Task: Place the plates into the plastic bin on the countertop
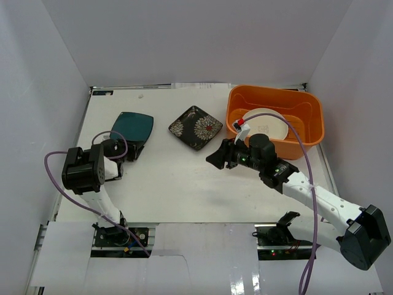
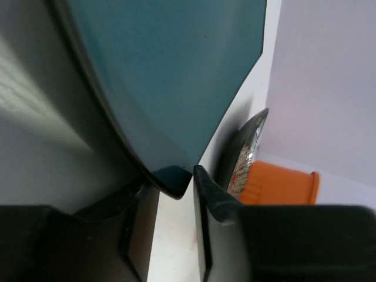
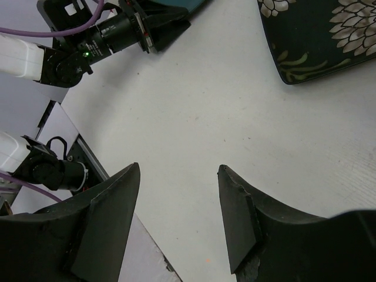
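Note:
The teal square plate (image 1: 132,129) lies at the left of the white countertop (image 1: 178,178). My left gripper (image 1: 127,149) is closing on its near edge; in the left wrist view the plate (image 2: 170,76) has its rim between my fingertips (image 2: 218,197). The black floral square plate (image 1: 196,127) lies mid-table and also shows in the right wrist view (image 3: 329,35). The orange plastic bin (image 1: 307,132) stands at the back right with a round cream plate (image 1: 267,125) inside. My right gripper (image 1: 216,158) is open and empty, just in front of the floral plate. No other plates are in view.
Pale walls (image 1: 43,92) enclose the table on three sides. The right arm (image 1: 307,187) stretches across the near right part of the table. In the left wrist view the floral plate's edge (image 2: 247,153) and the bin (image 2: 282,185) show beyond the teal plate.

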You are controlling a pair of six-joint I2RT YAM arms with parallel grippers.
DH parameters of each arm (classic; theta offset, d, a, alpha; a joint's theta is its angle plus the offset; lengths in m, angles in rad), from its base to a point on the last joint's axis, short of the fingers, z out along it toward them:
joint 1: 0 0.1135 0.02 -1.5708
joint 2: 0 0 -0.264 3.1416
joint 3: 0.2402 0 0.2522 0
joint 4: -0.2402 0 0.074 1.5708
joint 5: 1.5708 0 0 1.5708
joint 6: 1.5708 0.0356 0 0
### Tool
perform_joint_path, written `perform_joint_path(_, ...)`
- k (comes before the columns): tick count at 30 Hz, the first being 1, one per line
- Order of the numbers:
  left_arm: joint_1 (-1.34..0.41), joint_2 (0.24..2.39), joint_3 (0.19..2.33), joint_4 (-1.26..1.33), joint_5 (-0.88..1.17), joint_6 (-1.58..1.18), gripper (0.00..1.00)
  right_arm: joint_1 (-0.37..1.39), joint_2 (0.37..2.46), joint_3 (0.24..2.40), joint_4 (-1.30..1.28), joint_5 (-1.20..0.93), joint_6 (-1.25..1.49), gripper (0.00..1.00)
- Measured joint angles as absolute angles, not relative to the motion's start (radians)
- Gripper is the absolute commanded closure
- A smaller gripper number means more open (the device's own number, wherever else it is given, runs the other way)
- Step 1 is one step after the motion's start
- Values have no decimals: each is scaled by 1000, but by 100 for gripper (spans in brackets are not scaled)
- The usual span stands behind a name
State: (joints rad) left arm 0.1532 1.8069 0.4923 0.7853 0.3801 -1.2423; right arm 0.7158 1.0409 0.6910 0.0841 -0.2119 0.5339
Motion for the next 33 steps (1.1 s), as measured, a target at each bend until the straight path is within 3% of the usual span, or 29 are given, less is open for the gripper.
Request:
perform_joint_path(1,153,1819,494,795,374,-1246,66,716,1042,691,86,-212,534,39)
perform_joint_path(2,153,1827,495,802,372,-1251,77,716,1042,692,86,-212,534,39)
perform_joint_path(4,155,1827,494,809,362,-1267,88,717,1042,693,88,-212,535,39)
perform_joint_path(5,156,1826,494,812,351,-1263,99,717,1042,693,89,-212,535,39)
perform_joint_path(12,154,1706,451,752,333,-1208,100,722,1063,722,98,-219,542,39)
perform_joint_path(18,157,1361,328,569,337,-1163,100,744,1124,787,111,-228,546,36)
perform_joint_path(21,157,1172,299,488,369,-1150,100,753,1201,857,112,-239,547,28)
perform_joint_path(26,146,944,296,423,475,-1156,100,756,1378,1011,110,-242,542,5)
perform_joint_path(33,-1,905,356,257,628,-1159,100,662,1610,1269,75,-326,510,2)
